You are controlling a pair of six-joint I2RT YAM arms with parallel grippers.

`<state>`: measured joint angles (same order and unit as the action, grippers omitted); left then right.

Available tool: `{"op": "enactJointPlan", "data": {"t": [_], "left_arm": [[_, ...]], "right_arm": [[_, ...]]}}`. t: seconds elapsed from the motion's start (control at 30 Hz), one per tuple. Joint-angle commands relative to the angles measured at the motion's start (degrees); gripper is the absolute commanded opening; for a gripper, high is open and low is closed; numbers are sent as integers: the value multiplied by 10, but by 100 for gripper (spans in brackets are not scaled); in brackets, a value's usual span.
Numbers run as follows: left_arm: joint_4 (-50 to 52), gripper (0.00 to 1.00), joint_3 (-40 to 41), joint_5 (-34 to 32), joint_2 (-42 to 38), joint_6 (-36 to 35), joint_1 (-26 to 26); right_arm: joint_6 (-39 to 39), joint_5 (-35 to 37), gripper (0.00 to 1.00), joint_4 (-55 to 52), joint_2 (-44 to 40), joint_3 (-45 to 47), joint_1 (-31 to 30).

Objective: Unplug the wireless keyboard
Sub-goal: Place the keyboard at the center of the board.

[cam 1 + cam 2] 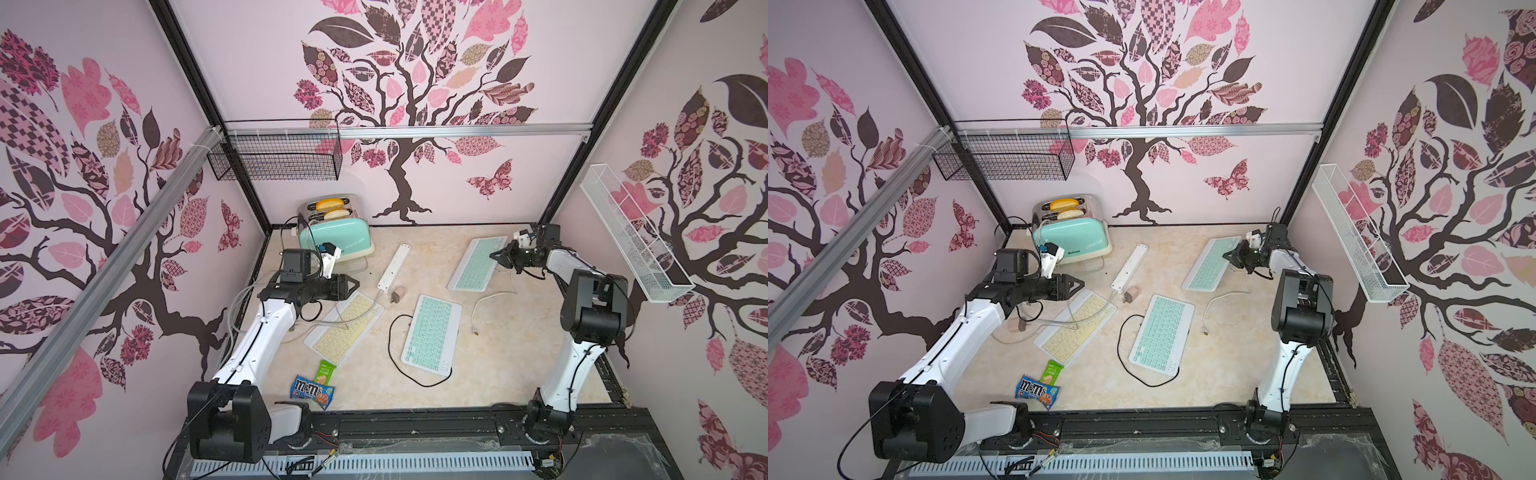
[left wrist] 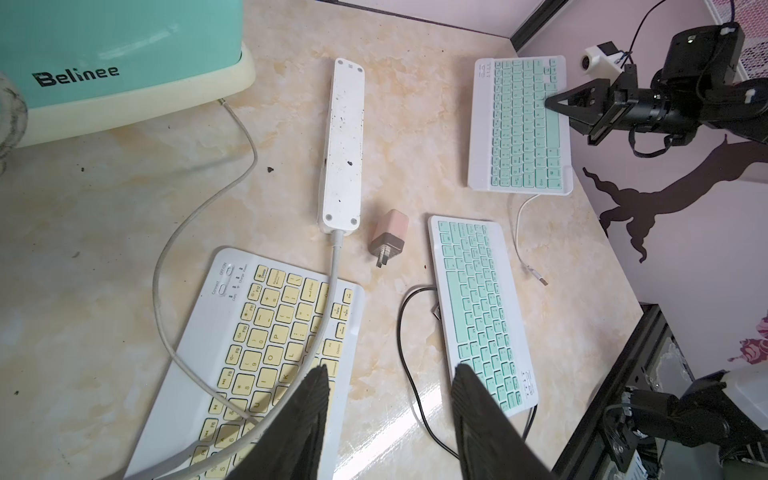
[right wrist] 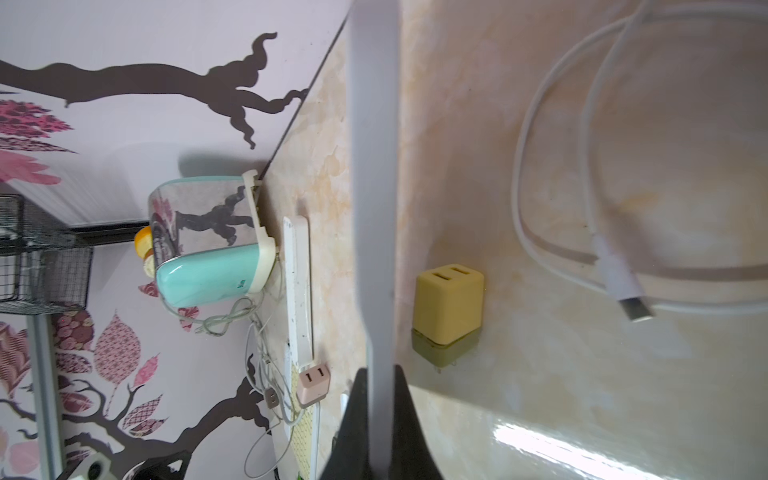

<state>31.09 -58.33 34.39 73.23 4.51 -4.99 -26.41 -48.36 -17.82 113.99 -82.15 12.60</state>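
Observation:
The far teal wireless keyboard (image 1: 478,262) (image 1: 1210,264) (image 2: 519,124) is held up off the table near the right wall. My right gripper (image 1: 496,254) (image 1: 1228,257) (image 3: 379,374) is shut on its right edge, which shows edge-on as a grey strip (image 3: 374,166) between the jaws. A white cable (image 1: 490,301) (image 2: 519,232) curls on the table beside it. Its small plug (image 3: 631,307) lies free, apart from the keyboard. My left gripper (image 1: 355,286) (image 1: 1080,284) (image 2: 390,374) hangs open above the yellow keyboard (image 1: 345,328), holding nothing.
A second teal keyboard (image 1: 432,334) with a black cable (image 1: 392,349) lies mid-table. A white power strip (image 1: 394,266), a pink charger (image 1: 400,294), a yellow charger (image 3: 449,307), a teal toaster (image 1: 336,232) and snack packs (image 1: 311,388) share the table.

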Motion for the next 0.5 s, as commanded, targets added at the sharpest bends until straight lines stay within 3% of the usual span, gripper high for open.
{"op": "enactJointPlan", "data": {"t": [0.0,0.3,0.47], "left_arm": [[-2,51,-2,9,1,-4,-2],[1,51,-3,16,2,-6,-1],[-6,51,1,17,0,-2,-1]], "right_arm": [[-100,-58,0,187,-77,49,20],[-160,56,0,294,-210,265,97],[-128,50,0,255,-212,297,119]]}}
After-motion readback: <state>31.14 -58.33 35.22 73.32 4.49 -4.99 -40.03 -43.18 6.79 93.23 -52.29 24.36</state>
